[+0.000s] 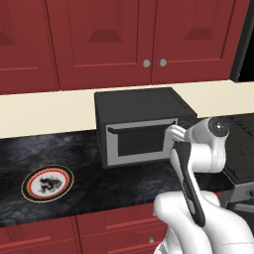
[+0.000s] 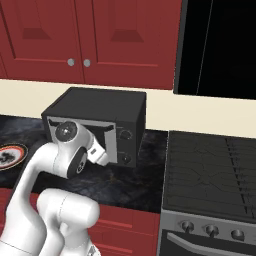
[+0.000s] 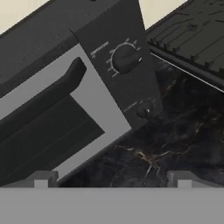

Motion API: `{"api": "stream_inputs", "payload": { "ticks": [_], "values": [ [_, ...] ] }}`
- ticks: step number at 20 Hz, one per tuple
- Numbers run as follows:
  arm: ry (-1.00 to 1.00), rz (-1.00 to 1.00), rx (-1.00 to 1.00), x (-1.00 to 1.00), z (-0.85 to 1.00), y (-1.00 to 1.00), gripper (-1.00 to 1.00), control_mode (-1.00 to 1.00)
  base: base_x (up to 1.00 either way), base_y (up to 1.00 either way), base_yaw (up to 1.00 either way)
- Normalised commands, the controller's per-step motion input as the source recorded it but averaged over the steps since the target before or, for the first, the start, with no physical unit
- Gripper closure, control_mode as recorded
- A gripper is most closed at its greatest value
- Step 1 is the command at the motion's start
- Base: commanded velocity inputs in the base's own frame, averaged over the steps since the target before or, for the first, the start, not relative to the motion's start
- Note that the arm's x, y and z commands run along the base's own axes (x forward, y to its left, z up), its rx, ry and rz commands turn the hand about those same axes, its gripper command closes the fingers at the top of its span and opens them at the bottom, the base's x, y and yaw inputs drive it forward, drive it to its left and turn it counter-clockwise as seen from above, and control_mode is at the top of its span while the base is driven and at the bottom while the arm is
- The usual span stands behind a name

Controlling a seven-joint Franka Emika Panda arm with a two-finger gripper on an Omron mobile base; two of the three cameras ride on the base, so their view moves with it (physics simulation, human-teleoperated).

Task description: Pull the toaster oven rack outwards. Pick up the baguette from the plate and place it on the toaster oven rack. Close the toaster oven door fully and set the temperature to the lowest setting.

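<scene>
Two grey fingertips (image 3: 41,178) poke up at the bottom corners of my hand view, far apart, so my claw (image 3: 112,179) is open and holds nothing. Just ahead stands the toaster oven (image 1: 140,105), its door (image 3: 48,122) shut flat, bar handle (image 3: 41,98) running toward the upper middle of the frame. On the control panel an upper knob (image 3: 125,58) sits above a lower knob (image 3: 143,113). The plate (image 1: 47,182) lies at the lower left of the left base view, bare of bread; I cannot see the baguette. My risk, I judge: closing on the wrong knob, since I cannot read which sets temperature. With fingers this wide, I could also slip off the small dial or nudge the door handle instead.
</scene>
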Motion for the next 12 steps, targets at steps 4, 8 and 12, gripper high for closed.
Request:
{"api": "stream_inputs", "payload": {
  "ticks": [4, 8, 12],
  "values": [
    [0.02, 0.00, 0.00, -0.08, 0.36, -0.28, -1.00, -1.00, 0.00, 0.00, 0.00],
    [0.06, 0.00, 0.00, -0.01, 0.19, -0.39, -1.00, -1.00, 0.00, 0.00, 0.00],
    [0.03, 0.00, -0.02, 0.00, 0.01, -0.19, -1.00, -1.00, 0.00, 0.00, 0.00]
  ]
}}
